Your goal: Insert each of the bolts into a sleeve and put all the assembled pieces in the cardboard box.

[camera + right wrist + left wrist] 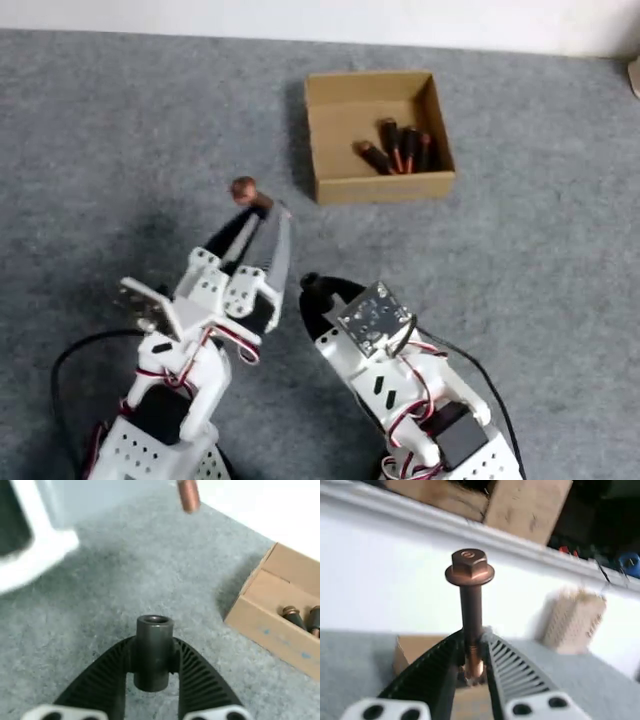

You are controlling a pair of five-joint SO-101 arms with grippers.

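Looking down from the high view, you have the cardboard box (385, 187) with several assembled pieces (395, 148) lying inside it. Just off the box's near-left corner, the left gripper (262, 212) holds a copper-coloured bolt (248, 190) up off the mat. The right gripper (312, 290) sits farther back from the box, beside the left arm, carrying a dark sleeve (310, 284).

In the left wrist view, the fingers are closed to a narrow gap and pinch the bolt by the lower end of its shank. It stands upright, head on top, with the box behind it.

In the right wrist view, the fingers clamp the sleeve around its middle, and its open bore faces up. The bolt's tip shows higher up, apart from the sleeve.

Both parts look like rigid, smooth metal, probably weighty for their bulk. A shank pinched that near its end could pivot or slip between the ribbed pads, so treat that hold as marginal. The mid-body grip on the sleeve looks the steadier one to push against.
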